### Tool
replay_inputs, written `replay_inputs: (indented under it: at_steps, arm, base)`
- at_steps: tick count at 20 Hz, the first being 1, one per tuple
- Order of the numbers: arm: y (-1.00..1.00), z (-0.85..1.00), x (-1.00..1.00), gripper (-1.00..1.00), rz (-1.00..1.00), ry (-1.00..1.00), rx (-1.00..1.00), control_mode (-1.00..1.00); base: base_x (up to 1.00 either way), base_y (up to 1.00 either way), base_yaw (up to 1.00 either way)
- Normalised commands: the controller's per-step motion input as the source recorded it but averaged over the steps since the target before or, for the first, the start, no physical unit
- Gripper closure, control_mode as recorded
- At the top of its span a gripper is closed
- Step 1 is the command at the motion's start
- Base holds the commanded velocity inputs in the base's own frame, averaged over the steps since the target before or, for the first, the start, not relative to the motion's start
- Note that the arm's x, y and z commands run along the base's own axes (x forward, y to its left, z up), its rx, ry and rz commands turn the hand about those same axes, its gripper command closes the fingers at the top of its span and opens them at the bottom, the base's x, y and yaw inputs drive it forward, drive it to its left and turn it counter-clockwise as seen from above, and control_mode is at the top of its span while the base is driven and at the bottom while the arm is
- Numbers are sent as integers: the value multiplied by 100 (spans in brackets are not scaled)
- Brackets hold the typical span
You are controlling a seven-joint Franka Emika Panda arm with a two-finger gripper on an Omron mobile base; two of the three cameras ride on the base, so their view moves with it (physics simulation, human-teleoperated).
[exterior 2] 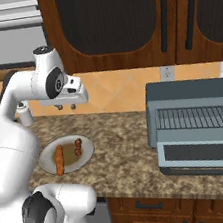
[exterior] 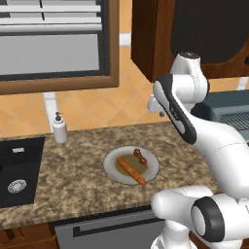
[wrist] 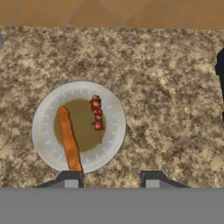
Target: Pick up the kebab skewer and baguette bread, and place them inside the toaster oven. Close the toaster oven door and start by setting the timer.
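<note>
Nearest the hand camera: two dark finger tips of the gripper (wrist: pixel 111 180), poking up at the lower edge, standing well apart with nothing between them. Gripper (exterior 2: pixel 66 107) hanging high above the granite counter (exterior 2: pixel 125 157) in the right base view, clear of everything, carried on the white arm above the plate.

Below it, a round grey plate (wrist: pixel 43 113) with a brown centre, resting flat on the counter. On the plate, two items lying side by side without touching:
- baguette bread (wrist: pixel 69 140), long and orange-brown, one tapered end reaching the plate's rim near one finger tip (as seen from the hand).
- kebab skewer (wrist: pixel 97 116), short, with small red and dark chunks, toward the plate's middle.

Same plate (exterior: pixel 111 168) seen in the left base view with baguette bread (exterior: pixel 130 171) and kebab skewer (exterior: pixel 140 156) on it; also in the right base view: plate (exterior 2: pixel 86 147), baguette bread (exterior 2: pixel 59 159), kebab skewer (exterior 2: pixel 78 147).

Well to the right of the plate on the counter: toaster oven (exterior 2: pixel 192 94), blue-grey, standing against the tiled wall. Toaster oven door (exterior 2: pixel 202 153) dropped fully open, lying flat in front, wire rack (exterior 2: pixel 193 118) visible inside.

Far left of the counter: black sink (exterior: pixel 19 172), and a white soap dispenser (exterior: pixel 59 128) just beside it by the wall.
</note>
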Motion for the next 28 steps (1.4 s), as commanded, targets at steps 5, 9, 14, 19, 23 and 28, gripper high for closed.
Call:
replay_inputs:
  at_steps: [5, 9, 14, 19, 23, 28]
  arm:
    - [-60, -6, -52, -100, 2, -21, 7, -100]
    - [-100, -9, -94, -100, 0, -25, 11, -100]
    - [-100, -22, -78, -100, -5, -13, 7, -100]
    - [-99, -18, -33, -100, -14, -8, 1, -100]
    - [-81, 0, 4, -100, -7, -9, 0, -100]
    - [-97, -4, 11, -100, -7, -10, 1, -100]
  base:
    - [0, 0, 0]
    - [0, 0, 0]
    - [0, 0, 0]
    - [0, 0, 0]
    - [0, 0, 0]
    - [0, 0, 0]
